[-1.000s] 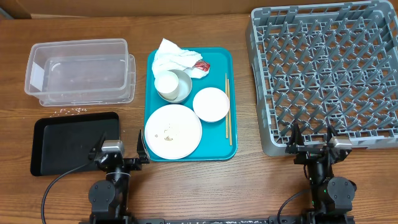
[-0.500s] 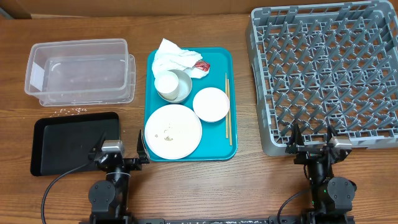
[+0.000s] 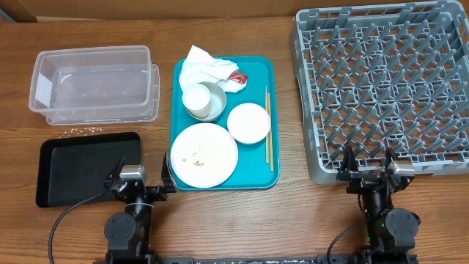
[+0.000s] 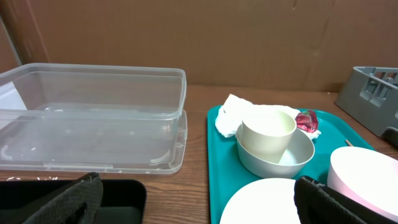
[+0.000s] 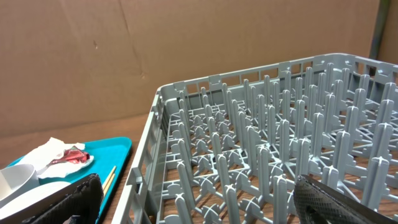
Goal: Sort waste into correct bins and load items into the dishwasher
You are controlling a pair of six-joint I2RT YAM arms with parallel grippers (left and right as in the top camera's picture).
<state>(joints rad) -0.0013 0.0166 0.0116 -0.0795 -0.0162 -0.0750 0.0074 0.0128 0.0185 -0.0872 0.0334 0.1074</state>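
Note:
On the teal tray point(image 3: 256, 176) lie crumpled white napkins point(image 3: 205, 67), a red wrapper scrap point(image 3: 238, 77), a small white cup point(image 3: 196, 97) inside a pale grey bowl point(image 3: 214, 101), a pinkish-white bowl point(image 3: 249, 122) and a large white plate point(image 3: 204, 154) with rice grains. The clear tub point(image 3: 94, 83) and black tray point(image 3: 80, 167) sit at the left, the grey dish rack point(image 3: 385, 84) at the right. My left gripper point(image 3: 139, 178) is open and empty near the front edge by the black tray. My right gripper point(image 3: 368, 172) is open and empty before the rack.
A pair of wooden chopsticks point(image 3: 268, 128) lies along the teal tray's right side. Loose rice grains point(image 3: 82, 131) lie on the table between the tub and the black tray. A cardboard wall point(image 4: 199, 37) stands behind the table.

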